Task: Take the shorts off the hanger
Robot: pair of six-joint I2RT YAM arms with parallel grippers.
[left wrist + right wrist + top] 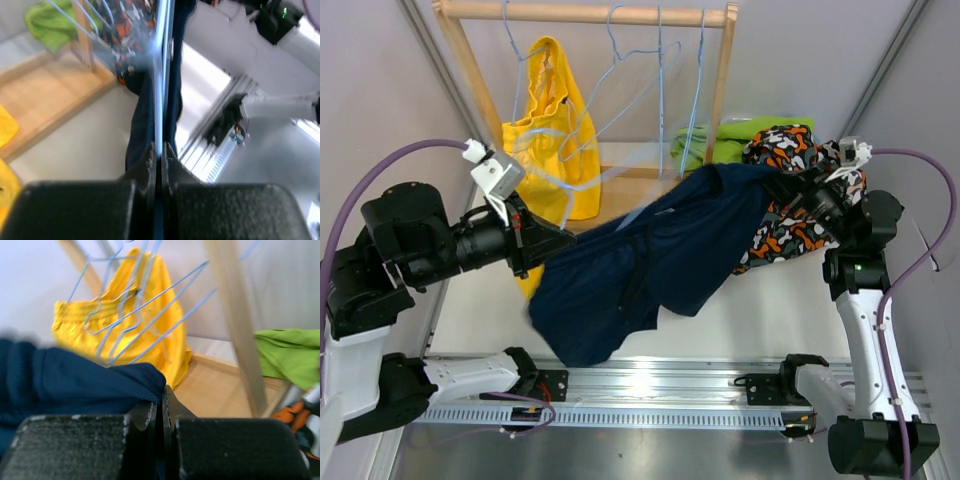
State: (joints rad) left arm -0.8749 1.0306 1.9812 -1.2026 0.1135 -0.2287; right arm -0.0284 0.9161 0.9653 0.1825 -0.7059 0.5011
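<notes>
- Stretched over the middle of the white table, between the two arms: dark navy soft fabric shorts, lower part drooping toward the near edge.
- Closed tight on a thin light-blue wire hanger: left gripper, with navy fabric along both sides of the wire.
- Pinched shut on a folded edge of the navy shorts: right gripper, near the right edge of the table.
- Hung on another wire hanger from the round wooden rack bar, toward the far left corner: bright yellow fabric shorts.
- Lying at the far edge, by the foot of the rack's right post: lime green fabric shorts.
- Heaped near the right edge, partly under the right arm and below the navy pair: orange, black and white patterned shorts.
- Hooked on the same bar: more light-blue wire hangers.
</notes>
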